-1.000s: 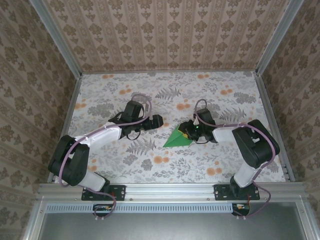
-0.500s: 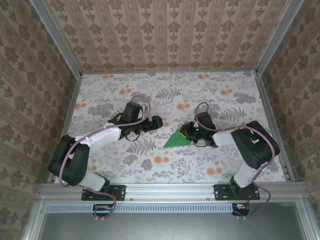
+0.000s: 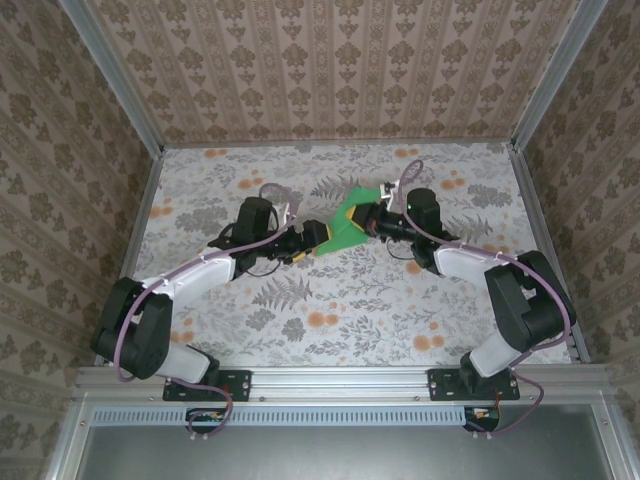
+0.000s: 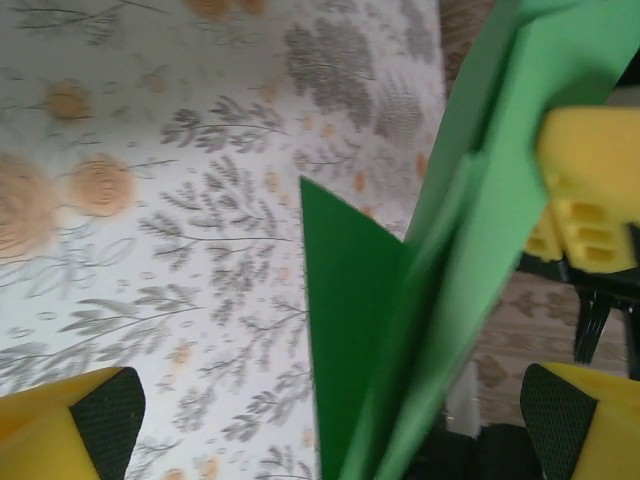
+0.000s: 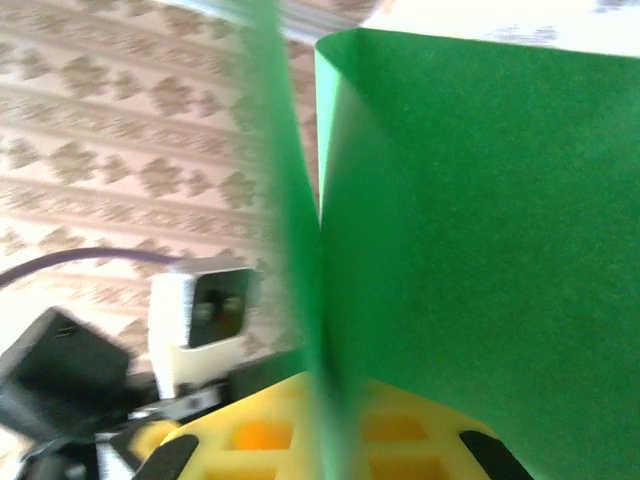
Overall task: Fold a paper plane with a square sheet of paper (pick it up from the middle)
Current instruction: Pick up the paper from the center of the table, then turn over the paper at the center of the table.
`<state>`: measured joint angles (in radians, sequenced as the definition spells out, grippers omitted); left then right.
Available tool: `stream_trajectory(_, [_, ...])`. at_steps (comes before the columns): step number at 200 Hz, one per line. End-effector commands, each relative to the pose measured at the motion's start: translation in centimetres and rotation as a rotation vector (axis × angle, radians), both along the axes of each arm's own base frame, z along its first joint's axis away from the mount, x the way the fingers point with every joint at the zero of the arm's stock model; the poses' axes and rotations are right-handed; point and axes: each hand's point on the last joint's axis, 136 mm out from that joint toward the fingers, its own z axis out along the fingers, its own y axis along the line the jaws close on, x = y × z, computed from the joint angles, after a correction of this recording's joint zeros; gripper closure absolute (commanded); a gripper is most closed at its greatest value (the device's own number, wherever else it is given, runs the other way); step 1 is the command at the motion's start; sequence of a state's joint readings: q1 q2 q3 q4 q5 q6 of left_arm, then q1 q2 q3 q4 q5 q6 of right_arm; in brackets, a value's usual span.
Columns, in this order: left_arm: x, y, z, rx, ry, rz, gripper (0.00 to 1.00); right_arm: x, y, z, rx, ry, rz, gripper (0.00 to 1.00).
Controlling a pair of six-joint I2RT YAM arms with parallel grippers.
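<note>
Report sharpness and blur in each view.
Top external: sharp and evenly lit, the green paper crisp. Left wrist: paper close to the lens and soft, tablecloth somewhat clearer. Right wrist: paper's near edge smeared, wall behind blurry.

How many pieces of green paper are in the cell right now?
1. The folded green paper is held up over mid-table, pinched by the right gripper, its other end between the fingers of the open left gripper. A scrap under the arms could be hidden.

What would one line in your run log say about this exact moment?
stage: mid-fold | right end effector: shut on green paper | left end effector: open, flanking the paper | paper: creased, held above table
</note>
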<state>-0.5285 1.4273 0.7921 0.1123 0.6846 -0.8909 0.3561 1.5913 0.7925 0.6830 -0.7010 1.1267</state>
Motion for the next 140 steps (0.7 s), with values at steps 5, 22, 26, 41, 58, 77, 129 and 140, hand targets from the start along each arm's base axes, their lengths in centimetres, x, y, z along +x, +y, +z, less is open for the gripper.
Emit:
stream_trajectory(5, [-0.4,-1.1,2.5,-0.119,-0.002,-0.066,0.00,-0.5,1.8,3.8,0.115,-0.080,0.148,0.89])
stream_trajectory(22, [-0.2,-1.6,3.4,-0.160,-0.011,-0.074,0.00,-0.5,2.3,4.1,0.140,-0.074,0.176,0.88])
stream_trajectory(26, [-0.1,-1.7,3.6,-0.170,-0.014,-0.072,0.01,-0.4,2.4,4.0,0.141,-0.069,0.180,0.88])
stream_trajectory(41, [0.2,-1.9,4.5,-0.205,-0.032,-0.069,0.03,-0.5,2.5,3.5,0.139,-0.055,0.191,0.88])
stream_trajectory(58, [0.4,-1.9,5.3,-0.218,-0.063,-0.066,0.06,-0.8,2.6,3.1,0.135,-0.043,0.199,0.88])
stream_trajectory(77, [0.6,-1.8,5.7,-0.219,-0.080,-0.056,0.16,-1.0,2.6,2.8,0.134,-0.030,0.210,0.88])
stream_trajectory(129, [1.4,-1.1,5.7,-0.207,-0.094,-0.001,0.55,-1.5,2.8,2.3,0.125,-0.011,0.243,0.87])
stream_trajectory(140, [1.4,-1.0,5.9,-0.210,-0.103,0.001,0.60,-1.5,2.8,2.0,0.122,-0.004,0.248,0.87])
